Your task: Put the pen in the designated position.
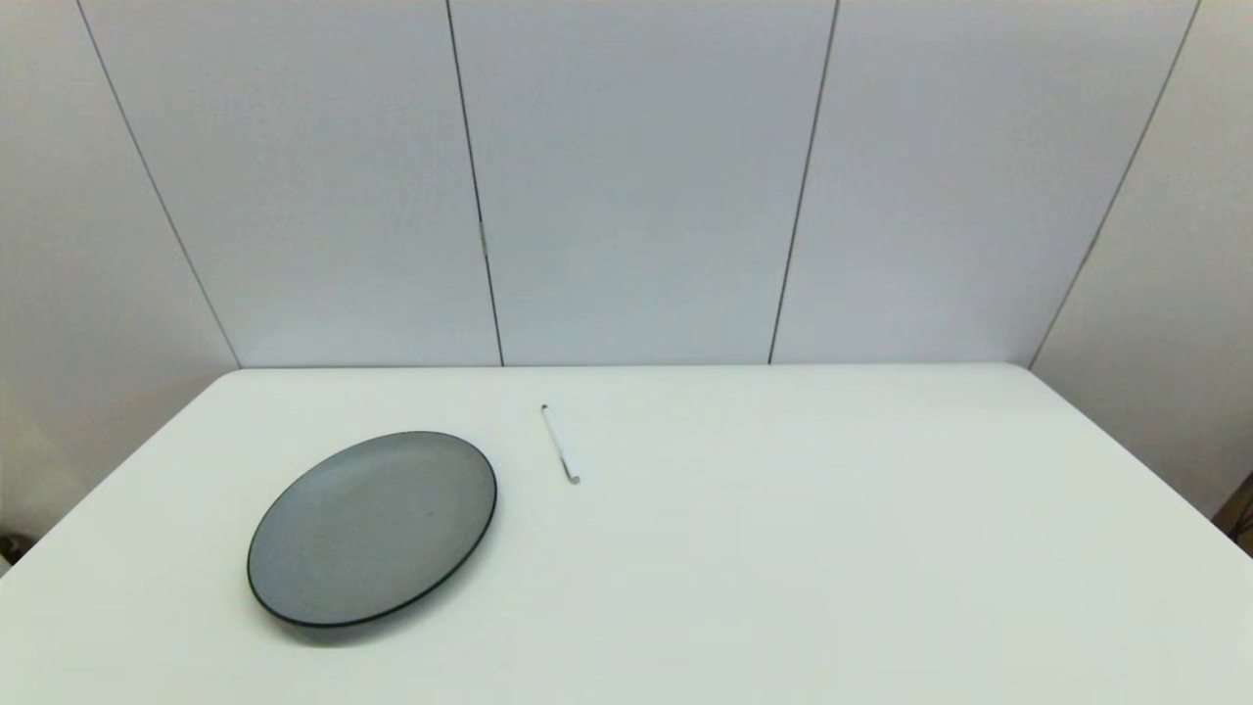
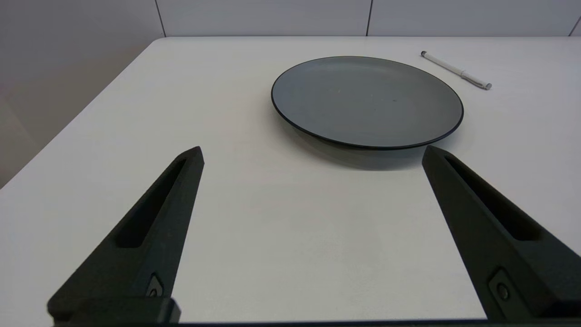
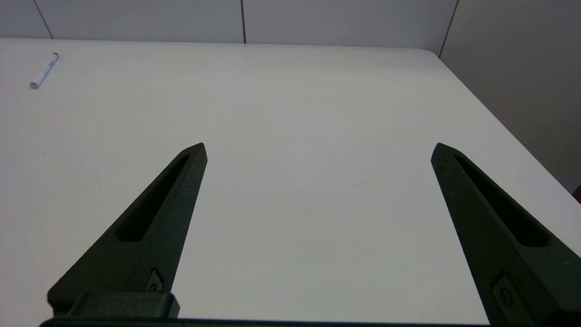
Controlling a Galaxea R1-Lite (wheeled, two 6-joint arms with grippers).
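The pen (image 1: pixel 560 444) is seen lying flat on the table (image 1: pixel 783 548), just right of the plate (image 1: pixel 372 527) and apart from it. Both end effectors, left (image 2: pixel 312 153) and right (image 3: pixel 319 150), are held released and empty, low over the table nearer than the plate.

Right gripper (image 3: pixel 317 147) jaws wide apart (empty), pen (image 3: pixel 44 71) far off, white table (image 3: pixel 317 113)

A white bench (image 1: pixel 783 548) with rounded far corners stands against pale grey wall panels (image 1: pixel 636 176) split by thin dark seams. Side panels angle inward at both ends. The light is soft and even.
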